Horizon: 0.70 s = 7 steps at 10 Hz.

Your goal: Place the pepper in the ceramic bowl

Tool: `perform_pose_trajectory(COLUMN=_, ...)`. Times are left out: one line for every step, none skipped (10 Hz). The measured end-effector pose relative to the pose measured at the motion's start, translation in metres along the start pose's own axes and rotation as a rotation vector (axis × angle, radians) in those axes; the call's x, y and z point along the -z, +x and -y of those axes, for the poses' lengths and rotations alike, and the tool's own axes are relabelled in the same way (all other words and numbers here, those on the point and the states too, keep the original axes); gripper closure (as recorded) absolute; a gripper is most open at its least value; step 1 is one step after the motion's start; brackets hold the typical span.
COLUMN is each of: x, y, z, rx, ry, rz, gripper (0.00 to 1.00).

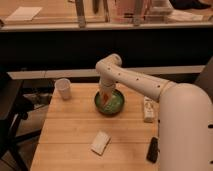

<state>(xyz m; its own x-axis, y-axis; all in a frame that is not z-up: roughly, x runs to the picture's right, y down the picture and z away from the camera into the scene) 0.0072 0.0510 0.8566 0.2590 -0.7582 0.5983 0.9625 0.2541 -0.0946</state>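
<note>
Tool [106, 97] above ceramic bowl [110, 103], grip state unclear; pepper [106, 95] at tool; paper cup [63, 88] well apart left.

Green glossy ceramic bowl [111, 103], red-orange pepper [105, 95], white gripper [106, 96] above bowl, white cup [63, 89]

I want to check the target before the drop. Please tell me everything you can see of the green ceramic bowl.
The ceramic bowl is round, shallow and glossy green with a darker rim. It stands upright on the wooden table, near the far edge, to the right of the white paper cup and apart from it. The gripper hangs directly over its left part, with the red-orange pepper at the gripper, so part of the inside is hidden. Whether anything touches the bowl cannot be told.
</note>
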Motion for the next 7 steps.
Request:
perform_pose_trajectory(x=-0.0005, y=0.0004, z=-0.0005, rx=-0.002, ry=0.001, rz=0.001, gripper=0.99)
perform_pose_trajectory(x=-0.0006, y=0.0007, z=-0.0009, rx=-0.004, ry=0.001, rz=0.001, gripper=0.99)
perform_pose_trajectory(x=-0.0009, y=0.0009, z=-0.0011, rx=-0.005, ry=0.002, rz=0.002, gripper=0.99)
perform_pose_trajectory(x=-0.0008, y=0.0012, z=-0.0012, rx=-0.006, ry=0.002, rz=0.002, gripper=0.99)
perform_pose_trajectory(x=-0.0014, y=0.0013, z=-0.0017, rx=-0.006, ry=0.002, rz=0.003, gripper=0.99)
perform_pose_trajectory(x=-0.0014, y=0.0015, z=-0.0018, rx=-0.007, ry=0.002, rz=0.004, gripper=0.99)
perform_pose_trajectory(x=-0.0017, y=0.0017, z=-0.0023, rx=-0.008, ry=0.002, rz=0.004, gripper=0.96)
